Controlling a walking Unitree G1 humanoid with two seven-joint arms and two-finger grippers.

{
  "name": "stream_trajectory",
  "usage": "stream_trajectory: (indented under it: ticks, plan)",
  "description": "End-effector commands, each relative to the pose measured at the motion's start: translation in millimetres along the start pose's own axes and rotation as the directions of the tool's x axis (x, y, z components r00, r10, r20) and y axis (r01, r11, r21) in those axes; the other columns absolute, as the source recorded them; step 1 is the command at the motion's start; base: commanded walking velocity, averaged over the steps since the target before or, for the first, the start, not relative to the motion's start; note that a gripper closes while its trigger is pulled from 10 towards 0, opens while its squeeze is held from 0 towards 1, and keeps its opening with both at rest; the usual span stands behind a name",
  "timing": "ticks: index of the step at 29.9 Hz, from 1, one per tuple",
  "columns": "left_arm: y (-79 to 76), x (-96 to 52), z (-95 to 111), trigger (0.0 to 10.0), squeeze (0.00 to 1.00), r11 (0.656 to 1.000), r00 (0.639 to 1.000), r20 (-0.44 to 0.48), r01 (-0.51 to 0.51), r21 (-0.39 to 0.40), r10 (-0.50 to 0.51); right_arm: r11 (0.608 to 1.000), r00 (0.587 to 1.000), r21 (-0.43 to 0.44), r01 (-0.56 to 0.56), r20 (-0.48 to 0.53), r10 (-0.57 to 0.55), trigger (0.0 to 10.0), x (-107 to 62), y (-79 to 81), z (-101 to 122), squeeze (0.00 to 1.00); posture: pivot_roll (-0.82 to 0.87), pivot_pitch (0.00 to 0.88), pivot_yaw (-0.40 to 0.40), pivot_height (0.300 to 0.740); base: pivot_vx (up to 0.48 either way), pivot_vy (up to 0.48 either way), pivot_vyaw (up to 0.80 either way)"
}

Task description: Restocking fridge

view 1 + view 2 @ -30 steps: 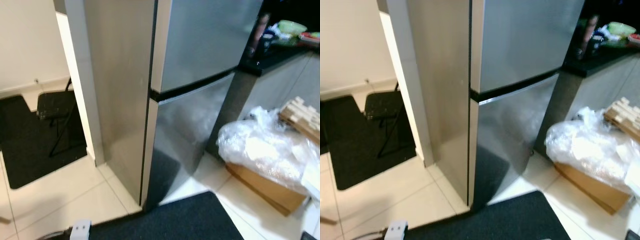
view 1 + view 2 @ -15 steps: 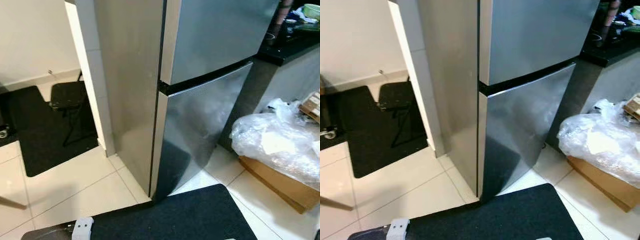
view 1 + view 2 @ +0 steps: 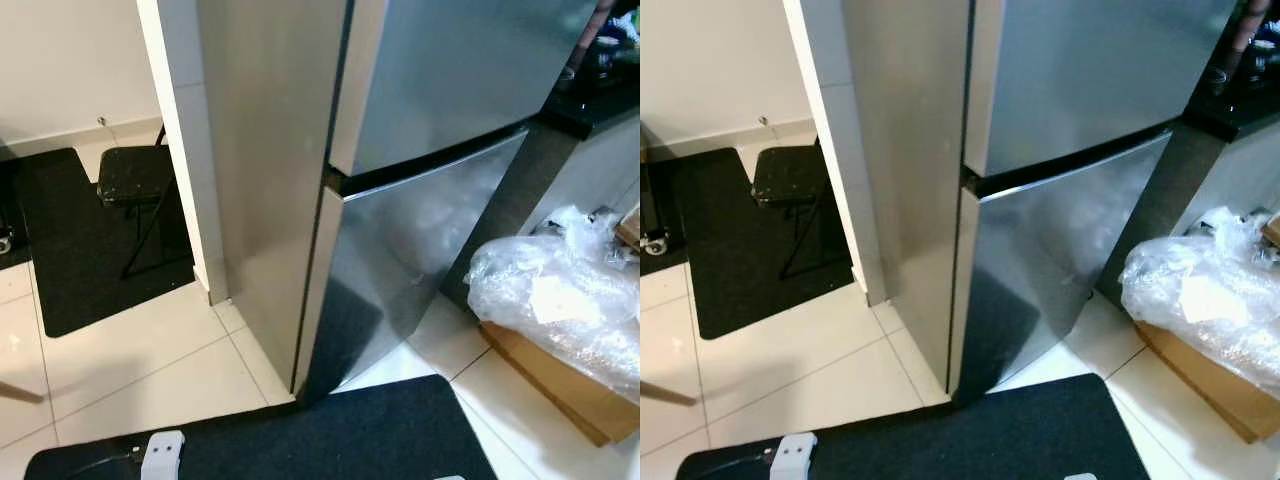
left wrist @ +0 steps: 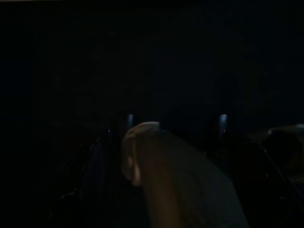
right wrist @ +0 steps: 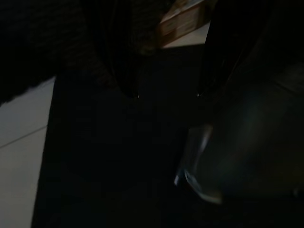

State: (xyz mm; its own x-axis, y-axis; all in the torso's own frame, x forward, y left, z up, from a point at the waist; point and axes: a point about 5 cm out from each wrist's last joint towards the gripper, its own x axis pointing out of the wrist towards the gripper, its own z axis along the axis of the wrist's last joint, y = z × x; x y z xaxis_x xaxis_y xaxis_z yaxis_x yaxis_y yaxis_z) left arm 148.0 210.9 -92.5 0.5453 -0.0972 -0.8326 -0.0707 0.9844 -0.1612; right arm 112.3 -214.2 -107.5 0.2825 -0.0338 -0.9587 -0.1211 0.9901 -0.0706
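Note:
A tall stainless-steel fridge (image 3: 440, 130) stands straight ahead, seen from its left front corner. Its upper door (image 3: 470, 70) and lower door (image 3: 410, 250) are both closed, with a dark seam between them. My right gripper (image 5: 166, 95) hangs low over a black mat (image 5: 109, 156), open, with nothing between its fingers; a blurred pale shape (image 5: 228, 152) lies beside it. The left wrist view is very dark: my left gripper (image 4: 175, 118) hangs idle there, with a pale rounded shape (image 4: 166, 175) in front of the camera.
A white pillar (image 3: 185, 150) adjoins the fridge's left side, with a black folding stool (image 3: 135, 175) on a dark mat (image 3: 70, 260) behind it. At the right, a clear plastic bag (image 3: 560, 300) rests on a cardboard box (image 3: 560, 385) below a dark counter (image 3: 600, 95). A black mat (image 3: 330, 440) lies at my feet, with a white part of my left arm above it.
The camera has shifted, so the fridge now sits further right and the counter items have slid out of the frame. Nothing in the room itself has moved.

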Motion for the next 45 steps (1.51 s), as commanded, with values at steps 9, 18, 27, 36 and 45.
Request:
stream_trajectory:
  ticks: [9,18,27,36,45]
  plan:
    - [-2.8,1.5,4.7,10.0,0.0,1.0,1.0,0.024,0.004,-0.001,-0.004,1.0,1.0,0.007,0.006,-0.02,-0.006,10.0,-0.7,-2.4,-7.2,0.0,0.07,0.0,-0.031,0.74,0.0,0.0,0.0]
    - [1.1,1.5,64.9,10.0,0.0,0.996,0.951,0.306,0.055,-0.065,-0.033,1.0,1.0,0.005,0.003,-0.024,-0.003,10.0,-0.6,-1.7,-8.8,0.0,0.07,0.0,-0.033,0.74,0.0,0.0,0.0]
    - [-32.0,-19.4,158.3,10.0,0.0,0.864,0.638,0.595,0.446,0.233,-0.489,1.0,1.0,0.002,0.006,-0.022,-0.006,10.0,-0.8,-2.9,-8.7,0.0,0.07,0.0,-0.035,0.74,0.0,0.0,0.0]
    - [-68.8,-67.2,247.7,10.0,0.0,0.715,0.289,0.662,0.401,0.572,-0.692,1.0,1.0,0.003,0.004,-0.023,-0.004,10.0,-0.9,-2.7,-10.1,0.0,0.06,0.0,-0.033,0.74,0.0,0.0,0.0]
    - [-95.5,-107.1,304.8,10.0,0.0,0.676,0.085,0.685,0.284,0.679,-0.724,1.0,0.999,0.005,0.0,-0.034,0.0,10.0,-1.4,-1.1,-19.5,0.0,0.04,0.062,-0.021,0.74,0.0,0.0,0.0]
